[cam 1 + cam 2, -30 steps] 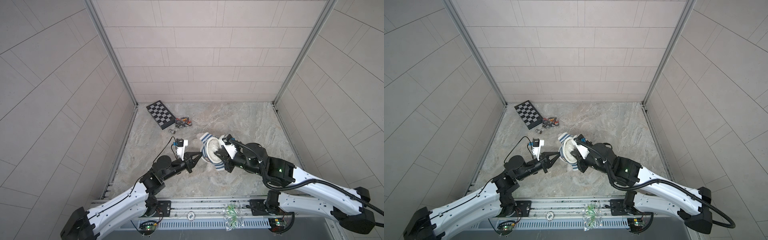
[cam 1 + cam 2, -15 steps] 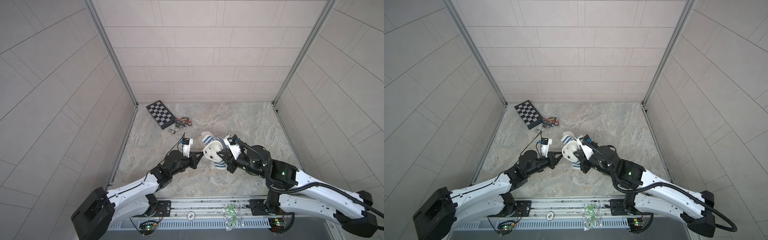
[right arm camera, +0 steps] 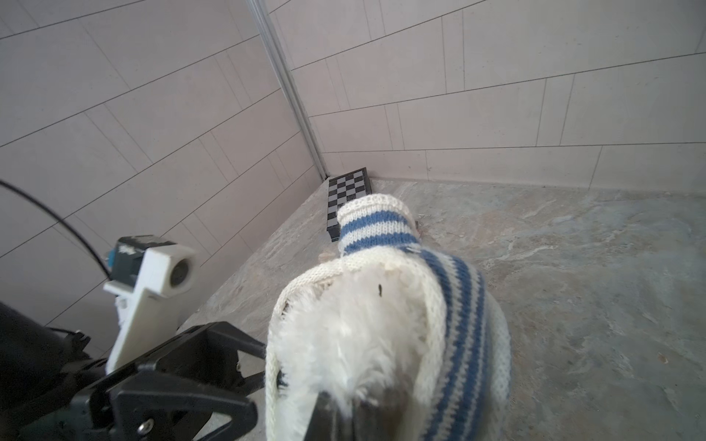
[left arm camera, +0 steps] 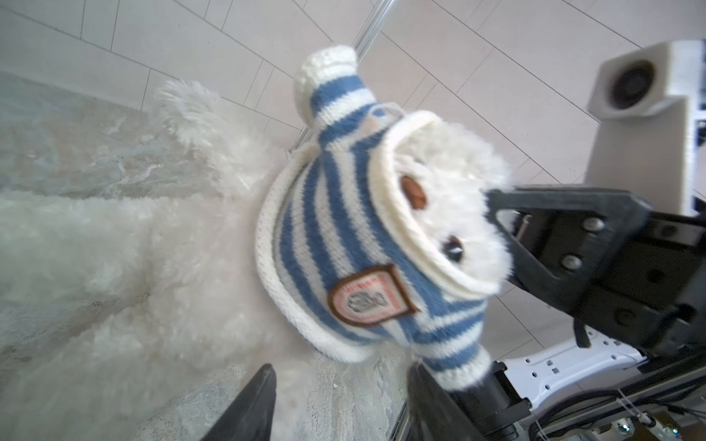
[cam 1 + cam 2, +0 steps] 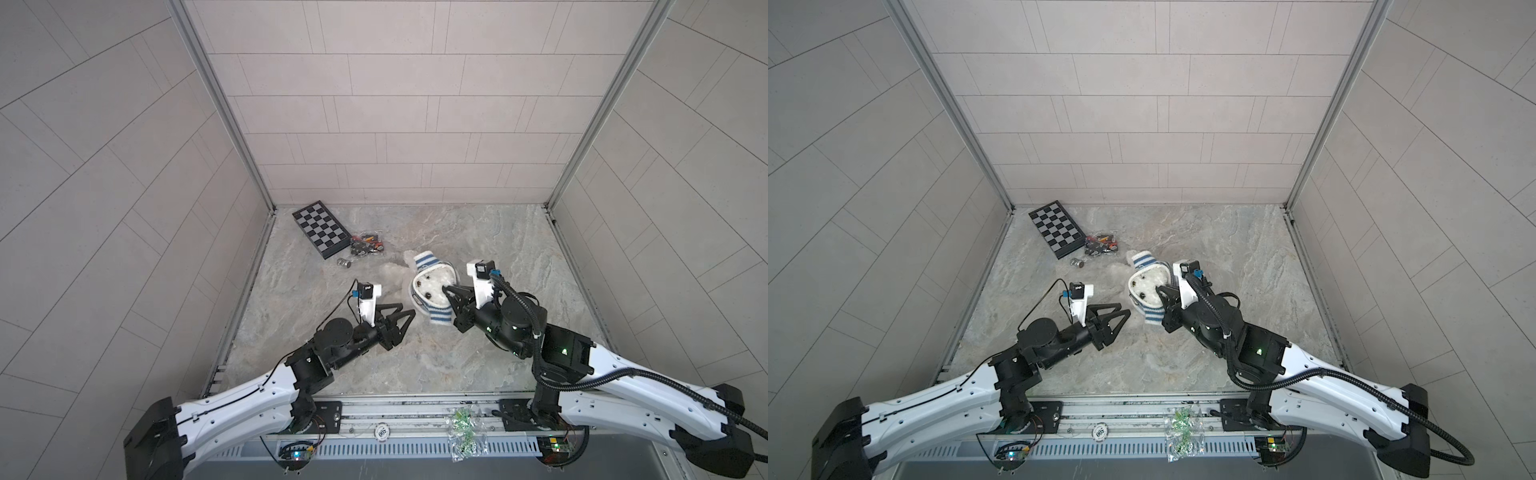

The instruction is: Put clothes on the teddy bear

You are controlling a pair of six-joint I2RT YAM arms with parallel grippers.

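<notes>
Right pincer (image 5: 446, 294) clamped on head fur of teddy bear (image 5: 434, 284), which lies on the table (image 5: 478, 232); left pincer (image 5: 407, 309) apart, just beside. Step: shirt (image 4: 317, 236) over head only, face through collar. Next, probably: left grips hem, draws it down the body.

I see soft, even, fairly bright light with only faint shadows in both top views, no barrel distortion bowing their edges, and the teddy bear (image 4: 114, 248) fur just ahead of my left gripper (image 4: 342, 385) smeared and unfocused.
</notes>
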